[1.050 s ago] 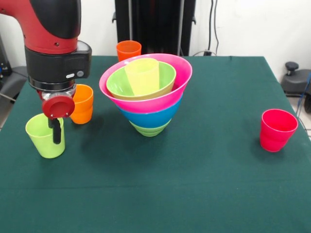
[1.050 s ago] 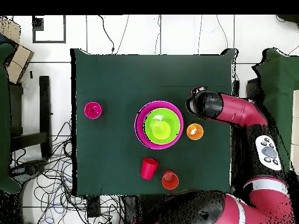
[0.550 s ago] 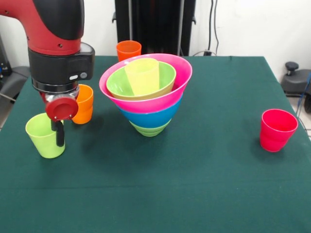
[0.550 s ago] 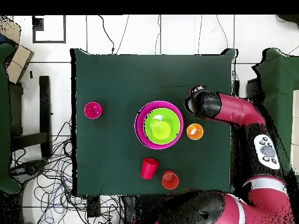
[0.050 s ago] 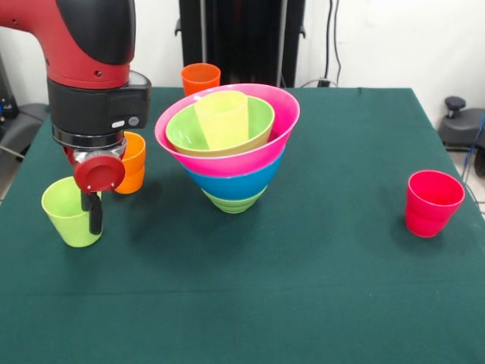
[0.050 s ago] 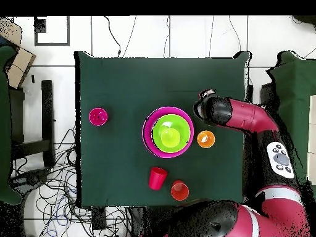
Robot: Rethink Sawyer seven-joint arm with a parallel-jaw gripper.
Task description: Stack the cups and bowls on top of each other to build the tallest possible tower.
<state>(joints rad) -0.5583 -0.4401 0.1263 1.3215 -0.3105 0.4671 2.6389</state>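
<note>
The gripper (image 5: pixel 92 212) was seen at the lime green cup (image 5: pixel 70 211), one dark finger against its rim; whether it gripped couldn't be told. An orange cup (image 5: pixel 130 161) stood just behind. At the table (image 5: pixel 303 288) centre stood the tower (image 5: pixel 227 144), w/ a red cup (image 5: pixel 430 202) well apart at 3 o'clock.

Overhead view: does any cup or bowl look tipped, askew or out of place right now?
One does: the pinkish-red cup near the tower seems to lie on its side, its wall showing rather than an open mouth. The tower hides it from the front. The other cups stand upright.
</note>
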